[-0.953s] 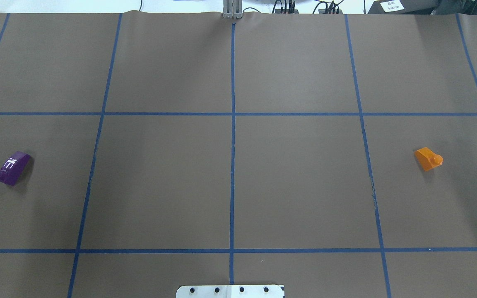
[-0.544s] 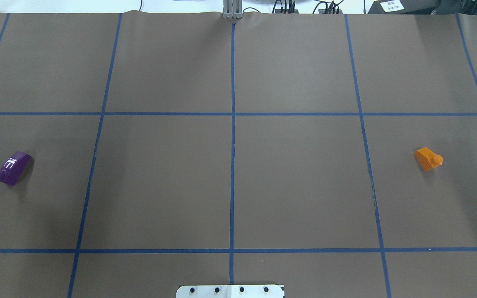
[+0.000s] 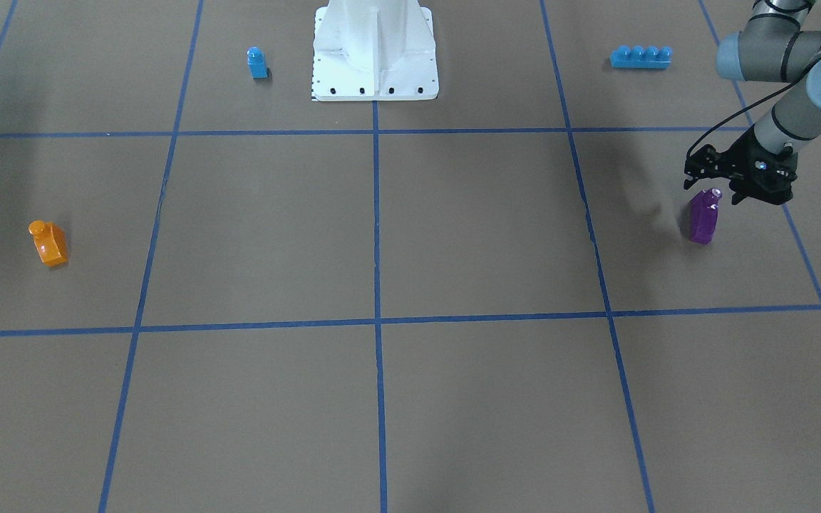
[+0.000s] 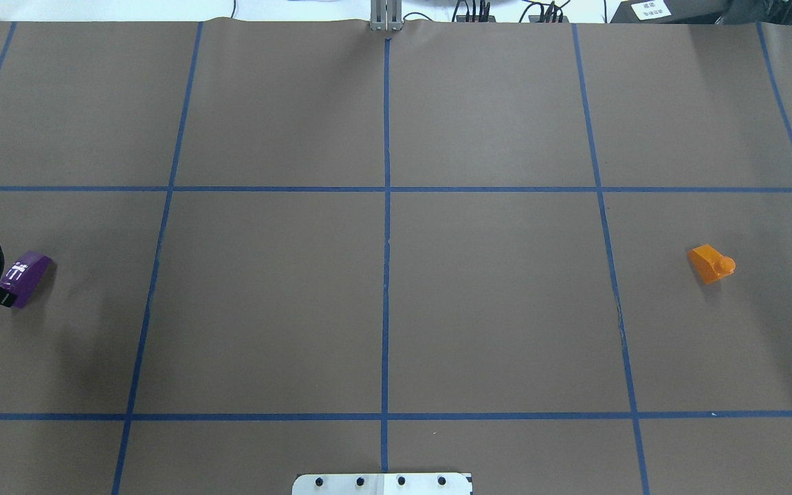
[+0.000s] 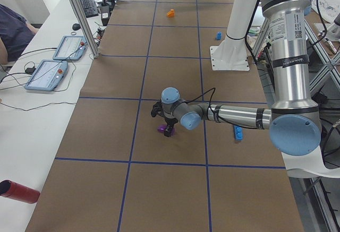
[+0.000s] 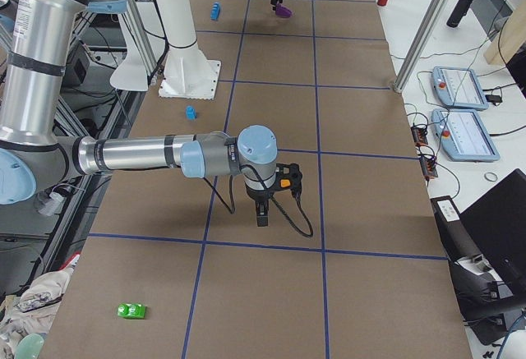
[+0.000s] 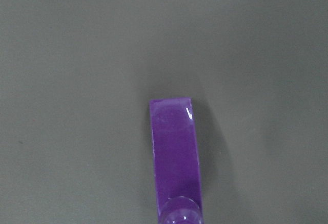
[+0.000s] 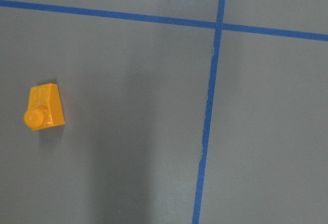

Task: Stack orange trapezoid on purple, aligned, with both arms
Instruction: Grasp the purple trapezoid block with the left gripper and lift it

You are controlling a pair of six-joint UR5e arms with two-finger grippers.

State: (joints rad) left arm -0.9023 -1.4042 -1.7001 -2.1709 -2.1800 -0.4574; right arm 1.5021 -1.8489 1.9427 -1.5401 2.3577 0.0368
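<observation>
– Orange trapezoid is logged lying on the table, right side, well apart from the purple block.
– Left gripper is seen spread at its stud end. The right gripper is open. A small blue block and a long blue brick flank the pedestal.

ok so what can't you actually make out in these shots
- Exterior right: the right gripper is small, and the overhead and front-facing views miss it, but it can be seen to be open.
- Overhead: the left edge cuts off the left gripper, which covers the stud of the purple block.
- Front-facing: whether the left gripper touches the purple block is unclear; they overlap.
- Left wrist: the bottom edge cuts the stud.
</observation>
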